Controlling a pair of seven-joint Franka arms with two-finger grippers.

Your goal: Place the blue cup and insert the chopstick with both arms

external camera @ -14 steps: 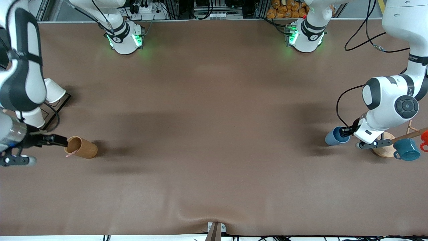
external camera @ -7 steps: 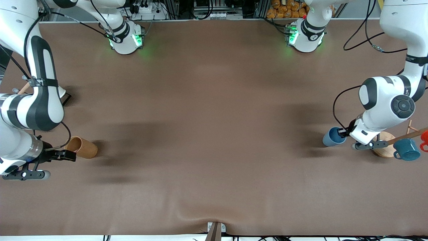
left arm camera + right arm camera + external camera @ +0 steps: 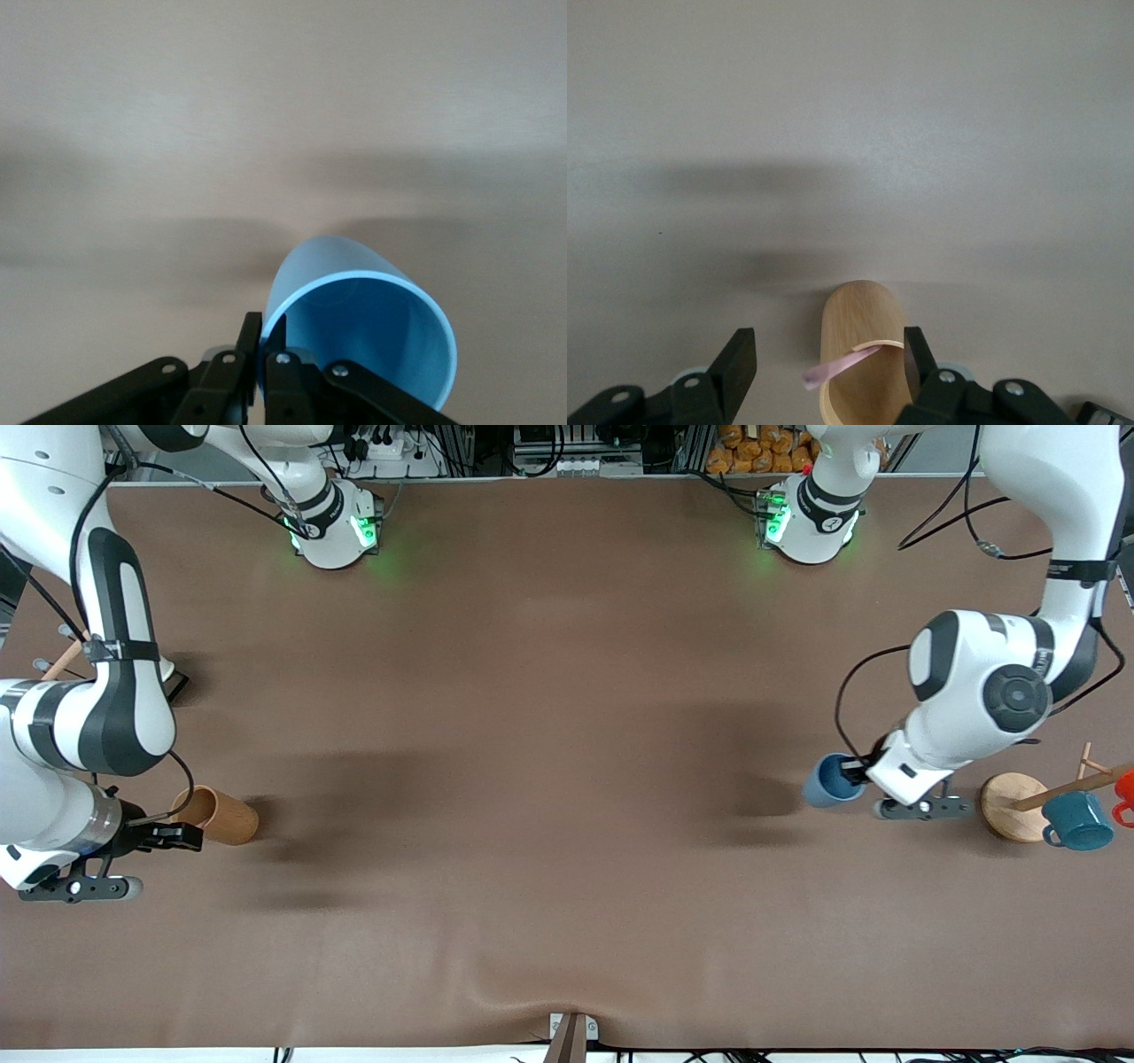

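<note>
In the front view, the left arm bends down from its base at the table's left-arm end, its elbow folded. The left gripper hangs over the brown table and carries the blue cup by the rim; the cup hangs about upright with its mouth toward the gripper. Just beside it stands a wooden rack base with a teal mug hung from a peg. The right arm reaches low at its own end of the table, and the right gripper sits beside the brown wooden cup. Part of that cup's mouth is covered by the gripper.

In the left wrist view, the fingers are clamped on the cup's rim, one inside and one outside; the cup's base is cut off from sight.

In the right wrist view, the fingers stand spread apart on either side of the wooden cup. The chopstick leans out of the cup's mouth, seemingly untouched by either finger, its lower end hidden inside.
</note>
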